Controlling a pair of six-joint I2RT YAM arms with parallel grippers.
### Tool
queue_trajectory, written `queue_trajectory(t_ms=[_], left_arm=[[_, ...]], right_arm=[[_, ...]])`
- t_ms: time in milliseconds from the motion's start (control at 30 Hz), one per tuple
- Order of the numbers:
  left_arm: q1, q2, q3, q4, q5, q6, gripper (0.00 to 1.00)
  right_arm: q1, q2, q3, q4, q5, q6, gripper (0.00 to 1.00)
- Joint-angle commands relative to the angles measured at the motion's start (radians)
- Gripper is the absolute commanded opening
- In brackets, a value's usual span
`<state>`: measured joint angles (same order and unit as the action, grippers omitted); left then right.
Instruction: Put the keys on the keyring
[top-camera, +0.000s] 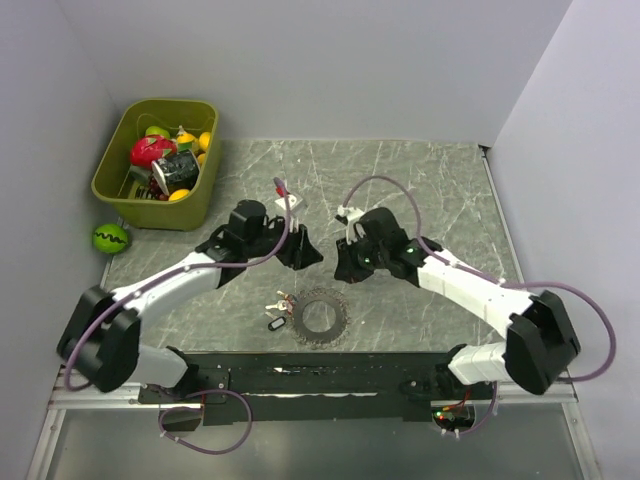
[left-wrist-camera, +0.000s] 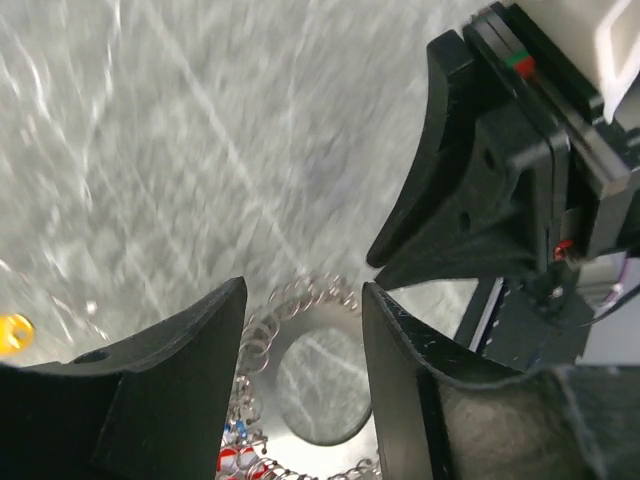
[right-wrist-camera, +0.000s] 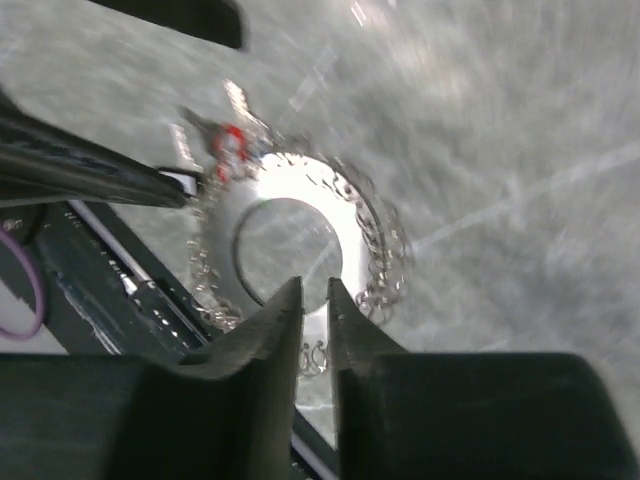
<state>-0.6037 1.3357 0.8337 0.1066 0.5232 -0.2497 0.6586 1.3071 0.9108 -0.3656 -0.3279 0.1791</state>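
Observation:
The keyring (top-camera: 320, 316), a flat silver ring edged with small chain loops, lies near the table's front edge. The small keys (top-camera: 282, 300) and a dark fob (top-camera: 276, 323) lie just left of it. My left gripper (top-camera: 303, 254) hovers behind the keys, open and empty. Its wrist view shows the keyring (left-wrist-camera: 312, 372) below, between the fingers (left-wrist-camera: 180, 390), and a yellow tag (left-wrist-camera: 12, 332) at the left edge. My right gripper (top-camera: 346, 268) hovers behind the keyring with its jaws almost together and nothing between them. Its wrist view looks down on the keyring (right-wrist-camera: 345, 225) past the fingertips (right-wrist-camera: 280, 320).
An olive bin (top-camera: 118, 196) of toy fruit stands at the back left. A green ball (top-camera: 110, 238) lies beside it off the mat. A black rail (top-camera: 300, 375) runs along the front edge. The right gripper's housing (left-wrist-camera: 490, 190) fills the left wrist view's upper right.

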Motion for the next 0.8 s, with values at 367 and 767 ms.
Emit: queue_trajectory(t_ms=[367, 767], left_arm=[[-0.004, 0.213, 0.021, 0.019, -0.019, -0.031, 0.59], [-0.004, 0.246, 0.051, -0.001, -0.009, -0.025, 0.60]], right_arm=[[-0.002, 0.192, -0.122, -0.044, 0.073, 0.322, 0.47], [0.001, 0.233, -0.217, 0.033, -0.089, 0.370, 0.29]])
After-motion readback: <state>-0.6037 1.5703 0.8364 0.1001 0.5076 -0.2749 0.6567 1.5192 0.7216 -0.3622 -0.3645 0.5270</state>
